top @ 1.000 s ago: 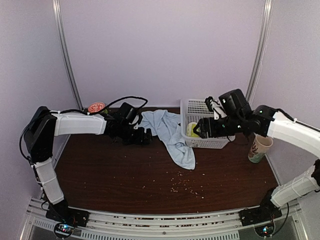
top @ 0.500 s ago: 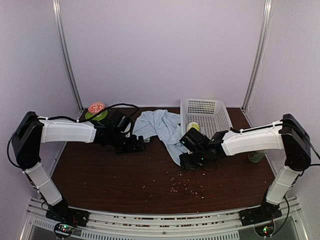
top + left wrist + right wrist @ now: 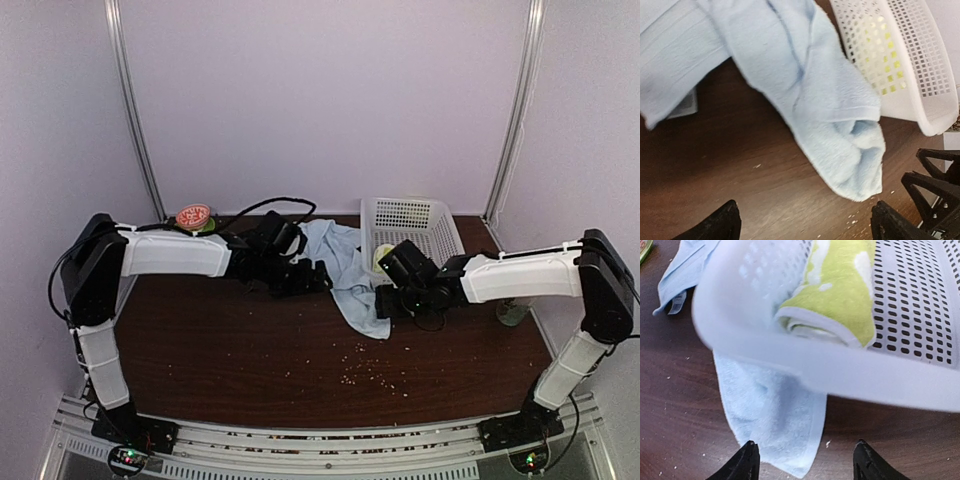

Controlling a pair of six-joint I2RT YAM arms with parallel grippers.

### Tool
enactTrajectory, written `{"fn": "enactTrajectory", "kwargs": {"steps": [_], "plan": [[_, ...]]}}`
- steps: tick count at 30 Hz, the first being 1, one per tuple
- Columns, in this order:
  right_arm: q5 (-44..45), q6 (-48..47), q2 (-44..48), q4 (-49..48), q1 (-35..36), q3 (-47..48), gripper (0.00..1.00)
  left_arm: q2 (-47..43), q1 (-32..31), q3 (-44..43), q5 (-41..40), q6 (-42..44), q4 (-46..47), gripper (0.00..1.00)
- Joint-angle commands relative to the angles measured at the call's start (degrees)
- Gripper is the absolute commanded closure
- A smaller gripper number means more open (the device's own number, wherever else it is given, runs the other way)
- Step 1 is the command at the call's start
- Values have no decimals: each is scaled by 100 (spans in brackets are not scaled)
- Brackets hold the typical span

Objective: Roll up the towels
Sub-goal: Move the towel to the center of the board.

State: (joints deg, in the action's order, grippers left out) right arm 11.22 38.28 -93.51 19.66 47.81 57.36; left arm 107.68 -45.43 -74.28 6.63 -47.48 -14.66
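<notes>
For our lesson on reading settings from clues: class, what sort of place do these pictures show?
Probably a robotics test booth: plain pale-purple walls enclose a dark brown wooden table, and white-and-black robot arms stand on a metal rail.

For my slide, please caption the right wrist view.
Open right gripper near the light-blue towel, beside a white basket holding the yellow-green towel.

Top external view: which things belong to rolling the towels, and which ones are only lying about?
Belong to the job:
long plain light-blue cloth towel
small yellow-green cloth towel with white pattern

Only lying about:
white perforated plastic basket, which holds the yellow-green one
round green item with red top
cup, partly hidden
scattered pale crumbs
</notes>
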Motion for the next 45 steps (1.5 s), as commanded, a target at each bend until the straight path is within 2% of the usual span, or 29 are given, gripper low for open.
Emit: {"fn": "enactTrajectory", "kwargs": {"steps": [1, 6, 10, 19, 29, 40, 45], "plan": [[150, 189, -101, -150, -292, -158, 38, 866, -222, -769, 226, 54, 15, 8], [248, 318, -108, -221, -497, -268, 42, 1600, -451, -1597, -9, 303, -408, 10], [268, 329, -104, -262, -633, -325, 43, 1935, -643, -2086, -510, 623, -785, 11], [120, 286, -155, -403, -862, -361, 44, 1505, -1274, -1852, -1610, 1254, -474, 8], [-39, 332, -76, -628, -1019, -641, 45, 1949, -1556, -2169, -2095, 1535, -450, 10], [-170, 391, -57, -756, -1090, -792, 47, 2663, -1562, -2656, -2171, 1604, -678, 28], [-218, 417, -29, -773, -1090, -841, 47, 2774, -1557, -2666, -2110, 1663, -723, 52]]}}
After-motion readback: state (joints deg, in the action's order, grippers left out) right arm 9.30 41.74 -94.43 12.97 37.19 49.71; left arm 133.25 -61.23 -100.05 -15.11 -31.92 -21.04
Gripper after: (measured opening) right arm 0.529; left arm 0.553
